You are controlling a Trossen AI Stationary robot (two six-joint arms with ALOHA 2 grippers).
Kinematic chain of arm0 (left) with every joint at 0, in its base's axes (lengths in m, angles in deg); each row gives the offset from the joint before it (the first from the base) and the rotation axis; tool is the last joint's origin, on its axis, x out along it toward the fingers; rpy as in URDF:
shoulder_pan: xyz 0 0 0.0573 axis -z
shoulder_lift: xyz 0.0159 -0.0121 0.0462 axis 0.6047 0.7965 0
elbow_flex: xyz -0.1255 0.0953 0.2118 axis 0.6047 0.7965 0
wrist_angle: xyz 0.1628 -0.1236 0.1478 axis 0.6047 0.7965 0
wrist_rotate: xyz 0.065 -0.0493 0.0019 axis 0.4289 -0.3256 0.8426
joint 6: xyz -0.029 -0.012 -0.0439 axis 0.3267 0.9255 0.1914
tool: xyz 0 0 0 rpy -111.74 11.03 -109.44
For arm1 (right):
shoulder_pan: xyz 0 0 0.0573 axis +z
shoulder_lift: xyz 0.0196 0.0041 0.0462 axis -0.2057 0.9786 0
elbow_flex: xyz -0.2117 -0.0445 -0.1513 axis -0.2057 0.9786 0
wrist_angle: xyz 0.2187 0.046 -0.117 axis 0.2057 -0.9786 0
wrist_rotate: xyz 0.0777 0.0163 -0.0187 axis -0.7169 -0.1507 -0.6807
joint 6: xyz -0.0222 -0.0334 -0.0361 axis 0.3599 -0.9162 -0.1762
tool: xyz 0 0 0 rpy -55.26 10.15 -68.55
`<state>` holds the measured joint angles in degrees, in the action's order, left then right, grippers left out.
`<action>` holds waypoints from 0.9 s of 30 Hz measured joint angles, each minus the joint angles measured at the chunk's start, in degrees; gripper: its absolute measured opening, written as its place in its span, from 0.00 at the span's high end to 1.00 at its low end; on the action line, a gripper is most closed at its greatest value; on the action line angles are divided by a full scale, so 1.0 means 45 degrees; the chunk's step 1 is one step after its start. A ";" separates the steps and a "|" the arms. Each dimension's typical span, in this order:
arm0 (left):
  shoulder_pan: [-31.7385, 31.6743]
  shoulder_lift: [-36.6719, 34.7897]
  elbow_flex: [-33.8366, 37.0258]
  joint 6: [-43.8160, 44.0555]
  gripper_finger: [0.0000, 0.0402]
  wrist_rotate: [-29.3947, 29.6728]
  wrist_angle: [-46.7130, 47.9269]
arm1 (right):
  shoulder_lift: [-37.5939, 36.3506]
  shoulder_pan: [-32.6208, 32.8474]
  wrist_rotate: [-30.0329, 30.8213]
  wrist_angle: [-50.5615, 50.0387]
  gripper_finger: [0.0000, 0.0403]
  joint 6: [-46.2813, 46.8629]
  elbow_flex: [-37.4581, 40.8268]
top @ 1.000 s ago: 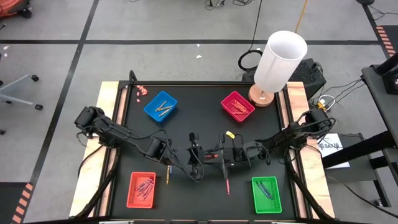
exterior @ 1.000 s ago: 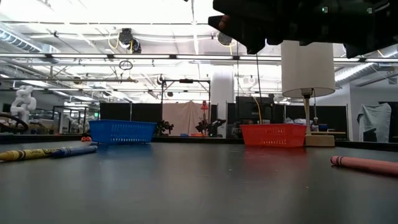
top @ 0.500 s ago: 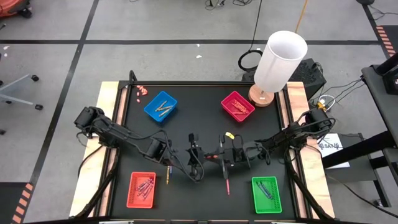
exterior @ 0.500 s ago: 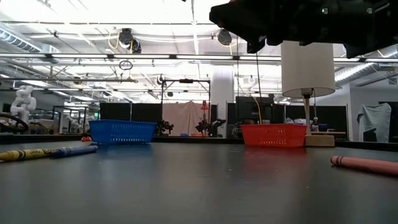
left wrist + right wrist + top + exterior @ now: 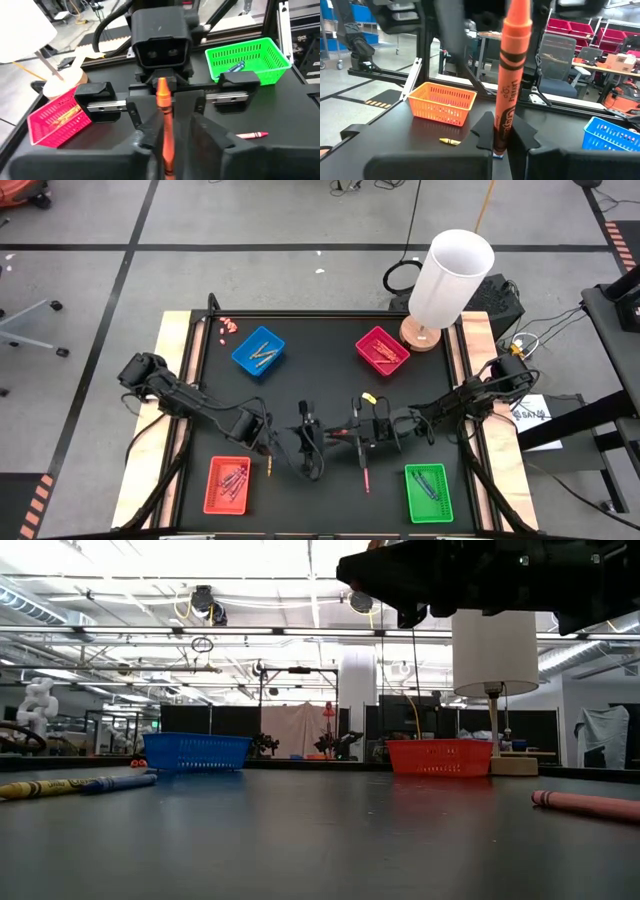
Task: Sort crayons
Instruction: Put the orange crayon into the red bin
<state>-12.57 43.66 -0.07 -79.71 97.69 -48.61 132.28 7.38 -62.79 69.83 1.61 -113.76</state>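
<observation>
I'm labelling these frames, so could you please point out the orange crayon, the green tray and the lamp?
orange crayon [image 5: 509, 85]: right wrist view, on its paper wrapper.
green tray [image 5: 252, 60]: left wrist view, on its front mesh wall.
lamp [image 5: 450, 278]: high view, on the white shade's side.

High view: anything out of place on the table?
Three lie loose on the mat outside the trays: a pink crayon left of the green tray, a yellow crayon and a third crayon beside the red tray. Tiny pink-red bits sit scattered at the corner near the blue tray.
</observation>
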 joint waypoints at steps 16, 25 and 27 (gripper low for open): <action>0.1389 -0.0102 -0.0005 0.1908 0.47 0.3799 0.3031 | -0.0389 -0.0006 0.0090 -0.1342 0.97 0.0019 0.0000; 0.1453 -0.0091 -0.0005 0.4002 0.47 0.4402 0.5022 | -0.2014 -0.0006 0.0094 -0.5580 0.97 0.0059 0.0000; 0.1414 -0.0040 -0.0005 0.4005 0.47 0.4442 0.4914 | -0.2213 -0.0006 0.0090 -0.6424 0.97 -0.0049 0.0000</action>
<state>-6.21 43.48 -0.09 -61.69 117.67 -26.49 122.32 7.35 -62.38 40.93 1.39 -113.76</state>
